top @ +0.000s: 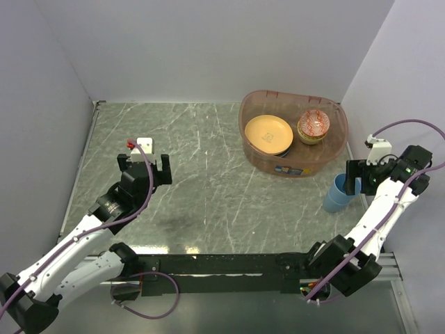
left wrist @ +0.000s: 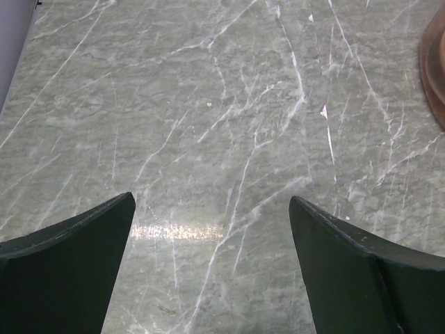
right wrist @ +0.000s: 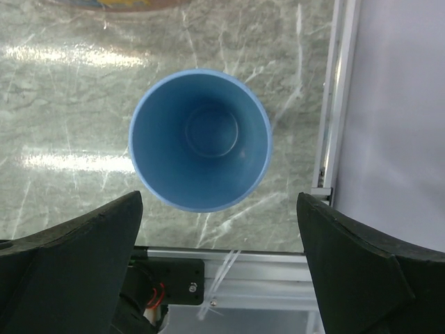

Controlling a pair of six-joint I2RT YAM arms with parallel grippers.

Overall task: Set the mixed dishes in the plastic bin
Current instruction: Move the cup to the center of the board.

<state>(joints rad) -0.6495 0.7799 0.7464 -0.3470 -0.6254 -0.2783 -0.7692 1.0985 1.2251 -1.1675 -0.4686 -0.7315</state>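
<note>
The plastic bin (top: 292,164) stands at the far right of the table. In it lie the yellow-orange plate (top: 268,133) and the red-patterned bowl (top: 313,126). The white plate and the small cream bowl are not visible. The light blue cup (top: 337,195) stands upright on the table, near the right edge and in front of the bin. My right gripper (top: 354,178) hovers open above it; the right wrist view looks down into the cup (right wrist: 199,139), with nothing between the jaws. My left gripper (top: 144,164) is open and empty over bare table at the left.
The marble table (top: 201,174) is walled at the back and on both sides. The metal edge rail (right wrist: 332,104) runs close beside the cup on the right. The bin's rim (left wrist: 432,62) shows at the right edge of the left wrist view.
</note>
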